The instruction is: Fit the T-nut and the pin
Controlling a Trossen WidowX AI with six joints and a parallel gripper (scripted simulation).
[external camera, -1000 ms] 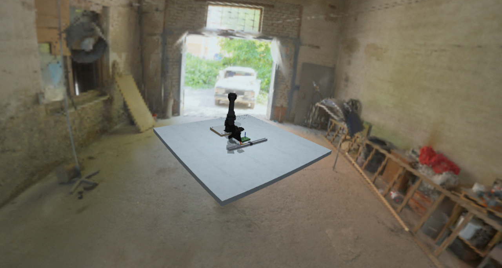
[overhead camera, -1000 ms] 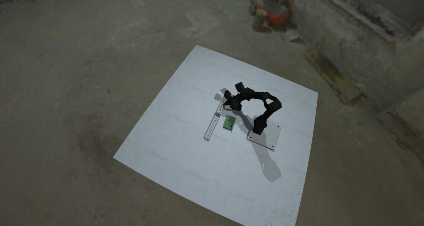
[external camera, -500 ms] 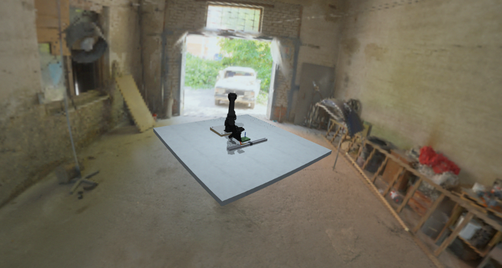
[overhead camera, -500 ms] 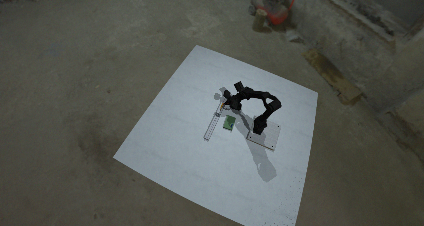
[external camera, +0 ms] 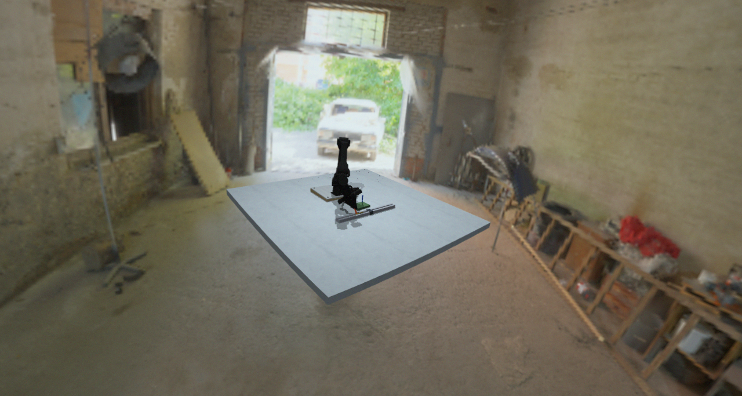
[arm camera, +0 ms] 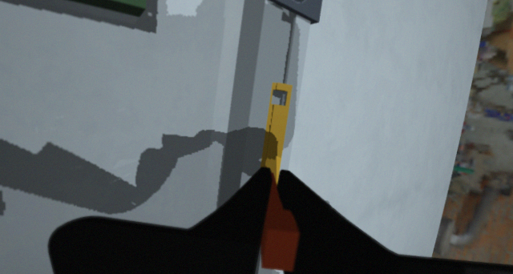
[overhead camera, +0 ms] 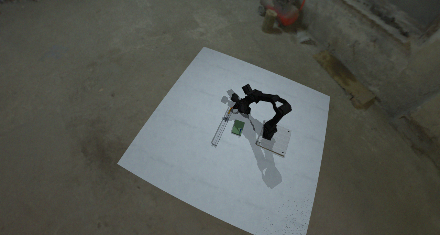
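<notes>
Dark bracket (overhead camera: 225, 118) (external camera: 371, 211) (arm camera: 313, 6) spans the rail (overhead camera: 219, 132) (external camera: 385, 208) (arm camera: 236, 110) beyond the brass nut (overhead camera: 229, 111) (arm camera: 277, 126).

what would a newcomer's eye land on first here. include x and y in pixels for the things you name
Probably the black arm (overhead camera: 275, 99) (external camera: 341, 167), dark against the pale table (overhead camera: 172, 135) (external camera: 331, 258). Up close, the bright brass T-nut (arm camera: 276, 123) stands out over the rail (arm camera: 233, 126), its orange handle (arm camera: 280, 242) pinched in the gripper (arm camera: 273, 177). Behind the table, a white car (external camera: 348, 126) fills the bright doorway.
</notes>
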